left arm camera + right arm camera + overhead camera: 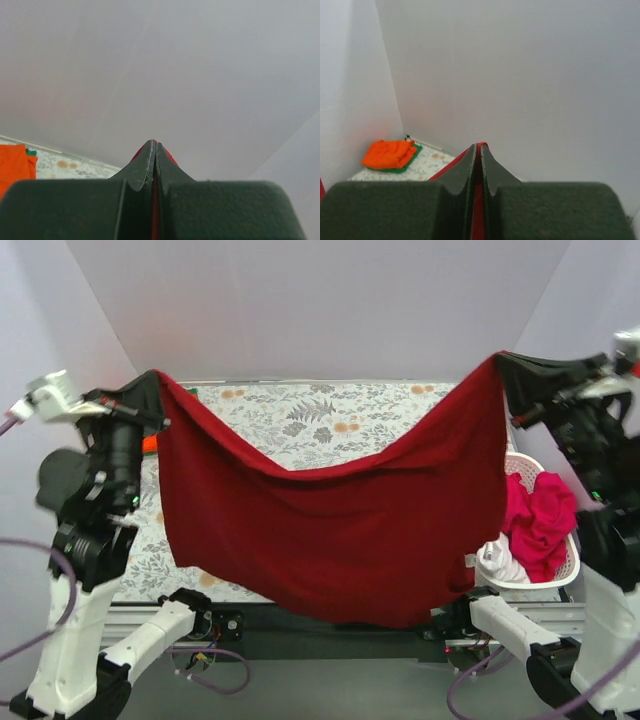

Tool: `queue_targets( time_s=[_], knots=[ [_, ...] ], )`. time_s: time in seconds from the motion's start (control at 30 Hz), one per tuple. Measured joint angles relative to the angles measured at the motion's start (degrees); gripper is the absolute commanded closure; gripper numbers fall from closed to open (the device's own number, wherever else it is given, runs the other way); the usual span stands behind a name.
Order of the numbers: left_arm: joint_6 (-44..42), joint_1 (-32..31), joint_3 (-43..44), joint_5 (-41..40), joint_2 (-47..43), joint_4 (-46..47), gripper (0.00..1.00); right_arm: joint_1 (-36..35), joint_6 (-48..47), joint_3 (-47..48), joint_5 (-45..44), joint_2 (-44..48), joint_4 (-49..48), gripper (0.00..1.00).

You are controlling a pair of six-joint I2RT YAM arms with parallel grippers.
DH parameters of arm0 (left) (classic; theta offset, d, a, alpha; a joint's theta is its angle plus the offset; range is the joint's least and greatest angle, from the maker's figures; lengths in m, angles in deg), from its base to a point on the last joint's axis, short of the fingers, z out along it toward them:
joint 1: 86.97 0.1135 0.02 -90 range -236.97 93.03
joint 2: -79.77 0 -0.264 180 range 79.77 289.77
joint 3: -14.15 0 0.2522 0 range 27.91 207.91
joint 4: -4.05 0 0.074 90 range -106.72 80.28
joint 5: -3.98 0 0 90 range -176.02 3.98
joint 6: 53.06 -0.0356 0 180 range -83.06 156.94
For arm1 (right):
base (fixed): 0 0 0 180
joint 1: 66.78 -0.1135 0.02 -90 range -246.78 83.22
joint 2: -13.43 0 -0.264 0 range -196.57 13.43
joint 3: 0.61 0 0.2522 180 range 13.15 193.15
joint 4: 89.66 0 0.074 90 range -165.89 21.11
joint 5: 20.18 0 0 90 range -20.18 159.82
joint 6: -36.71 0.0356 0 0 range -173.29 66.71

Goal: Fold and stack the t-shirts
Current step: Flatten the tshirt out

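1. While both arms stand raised, one at each side, the dark crimson t-shirt (330,530) hangs stretched between them. Its top edge sags in the middle and its lower hem drops in front of the arm bases.
2. At the shirt's upper left corner, the left gripper (155,390) is pinched tight on the cloth. The left wrist view shows its fingers (142,162) pressed together with a thin red sliver caught between them.
3. At the shirt's upper right corner, the right gripper (505,365) is clamped on the cloth too. The right wrist view shows a red strip running down between its closed fingers (491,165).
4. A small pale scrap shows at the shirt's lower right edge. It is too small to tell whether it is a label or carries any writing.
5. Behind the shirt lies the table (300,415), covered in a white cloth printed with grey leaves and orange blossoms.
6. Just right of the shirt sits a white slatted basket (572,562). A magenta-pink t-shirt (540,515) is heaped in it, and a white t-shirt (500,562) is bunched beneath that.
7. Beyond the shirt's left side, near the far corner, a folded orange t-shirt (390,152) rests on a green t-shirt (405,166).
8. Plain pale walls (330,310) close in behind the shirt and on both sides.
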State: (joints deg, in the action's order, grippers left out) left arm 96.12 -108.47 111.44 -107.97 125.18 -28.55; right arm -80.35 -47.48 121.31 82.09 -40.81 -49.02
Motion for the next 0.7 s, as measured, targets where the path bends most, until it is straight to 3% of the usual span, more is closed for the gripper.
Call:
queue_targets(
  time_s=[0.2,0.4,0.53,0.7],
  knots=[
    [-2.08,0.04,-0.09,-0.39,16.79,3.76,1.00,0.00,-0.04,-6.23,-3.08,-11.50,-3.15,0.99],
    [-5.03,1.33,6.27,1.60,32.37,4.31,1.00,0.07,-0.92,2.32,-5.38,-26.51,-3.19,0.99],
    [-8.15,2.29,12.02,2.73,34.29,6.54,1.00,0.22,-1.79,9.55,-6.01,-29.77,-3.50,0.99],
    [-11.45,2.64,15.47,3.93,30.56,11.39,1.00,0.48,-3.10,13.27,-6.56,-26.80,-6.01,0.99]
  ],
)
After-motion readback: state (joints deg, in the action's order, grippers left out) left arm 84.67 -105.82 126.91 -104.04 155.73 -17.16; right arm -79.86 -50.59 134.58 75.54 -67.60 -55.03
